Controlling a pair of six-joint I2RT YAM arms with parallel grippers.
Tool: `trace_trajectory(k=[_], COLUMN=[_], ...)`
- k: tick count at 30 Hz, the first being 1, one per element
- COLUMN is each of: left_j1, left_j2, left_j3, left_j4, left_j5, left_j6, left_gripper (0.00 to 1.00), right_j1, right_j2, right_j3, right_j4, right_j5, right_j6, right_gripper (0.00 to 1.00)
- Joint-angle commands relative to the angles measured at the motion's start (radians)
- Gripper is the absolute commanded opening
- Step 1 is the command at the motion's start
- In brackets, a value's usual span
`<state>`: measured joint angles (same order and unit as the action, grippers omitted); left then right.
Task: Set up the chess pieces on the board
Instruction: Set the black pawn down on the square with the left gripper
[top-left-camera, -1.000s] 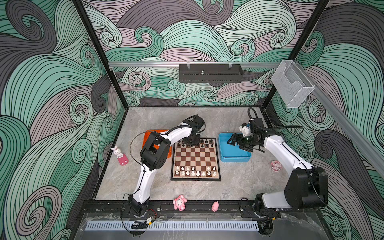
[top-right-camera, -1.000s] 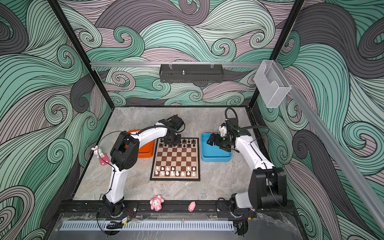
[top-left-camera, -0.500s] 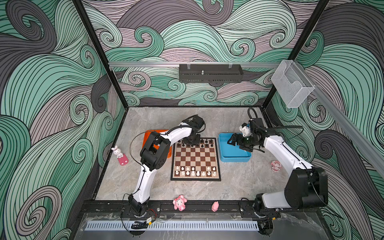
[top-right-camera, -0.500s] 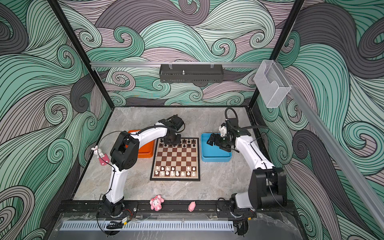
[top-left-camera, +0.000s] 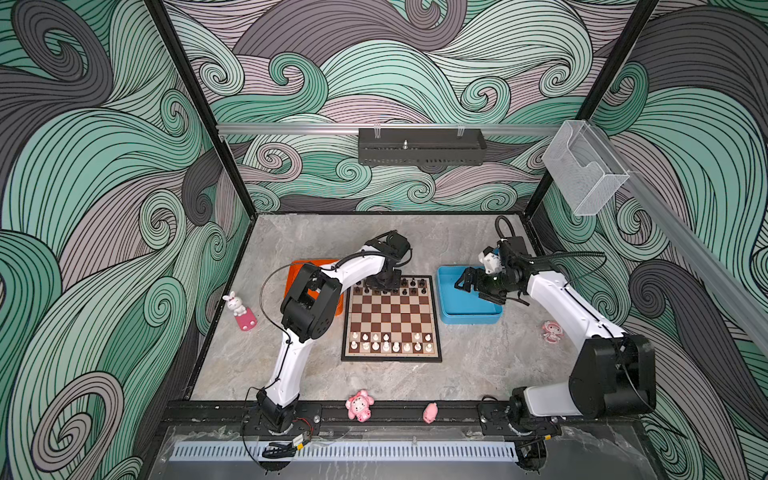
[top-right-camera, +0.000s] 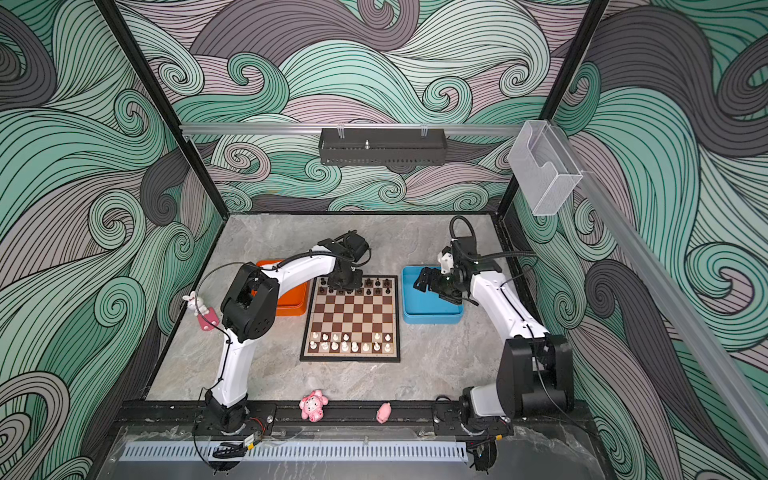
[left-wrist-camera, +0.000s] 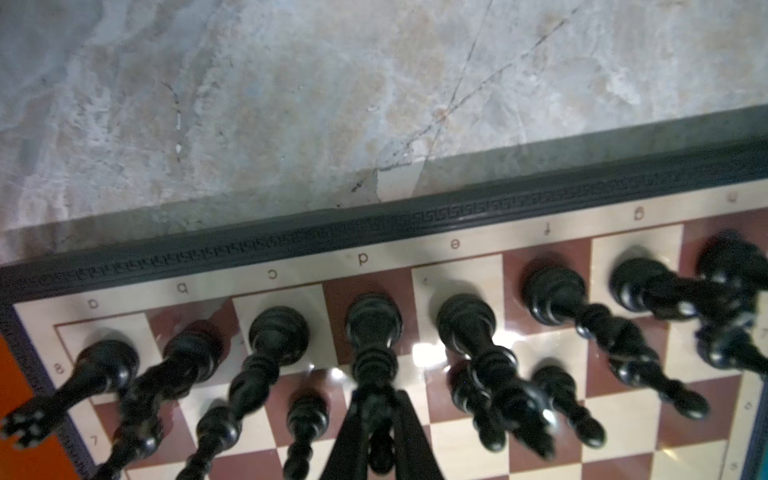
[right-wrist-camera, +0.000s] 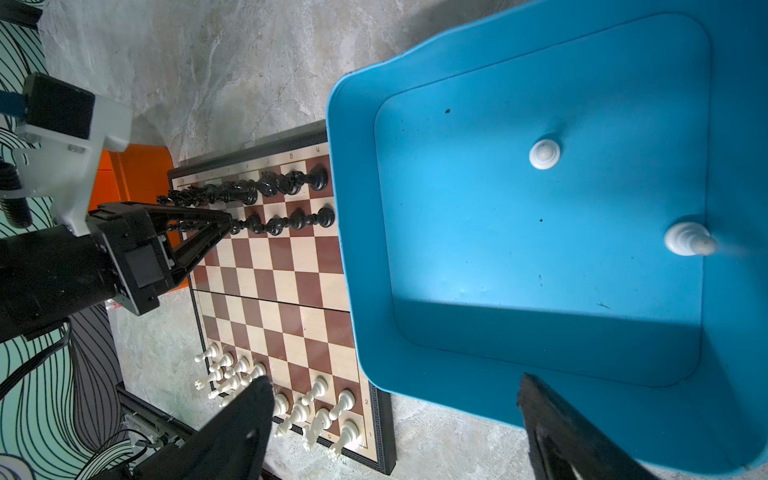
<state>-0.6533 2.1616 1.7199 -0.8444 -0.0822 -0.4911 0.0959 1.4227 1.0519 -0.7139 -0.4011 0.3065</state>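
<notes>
- While my left gripper (left-wrist-camera: 375, 401) reaches down over its far rows, the board (top-left-camera: 390, 316) lies flat between my two arms.
- The blue tray (top-left-camera: 469, 319) sits directly beneath my right gripper (top-left-camera: 467, 284), just beside the board.
- The orange tray (top-left-camera: 301, 268) lies next to my left gripper, on the side away from the blue tray, partly hidden by my arm.
- My right gripper hangs with its jaws spread wide, holding nothing.
- My left gripper is pinched together on a tall black piece (left-wrist-camera: 379, 449) in the back black row; I cannot tell whether it is lifted.
- The black pieces (left-wrist-camera: 465, 320) stand in two rows close around my left gripper.
- The white pieces (top-left-camera: 390, 343) stand in two rows at the opposite edge, well apart from both grippers; the inner row has gaps.
- Below my right gripper, a white piece (right-wrist-camera: 544, 153) and a second white piece (right-wrist-camera: 688, 243) rest in the blue tray, apart from each other.
</notes>
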Motion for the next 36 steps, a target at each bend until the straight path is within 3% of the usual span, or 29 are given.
trace_trajectory(k=[1,22,36], left_j1=[-0.007,-0.009,-0.011], left_j2=[-0.034,-0.015,-0.003], left_j3=[0.015,0.055,0.057], left_j4=[-0.029,-0.037,-0.026], left_j5=[-0.011,-0.062,-0.019], left_j6=[-0.014,-0.006,-0.004], left_gripper=[0.12,0.08,0.08], right_j1=[-0.007,-0.009,-0.009], right_j2=[-0.016,-0.01,-0.002], right_j3=[-0.012,-0.01,-0.008], right_j4=[0.001,0.005,0.004], right_j5=[-0.01,-0.009,-0.013], right_j6=[-0.009,-0.009,-0.009], right_gripper=[0.92,0.92,0.92])
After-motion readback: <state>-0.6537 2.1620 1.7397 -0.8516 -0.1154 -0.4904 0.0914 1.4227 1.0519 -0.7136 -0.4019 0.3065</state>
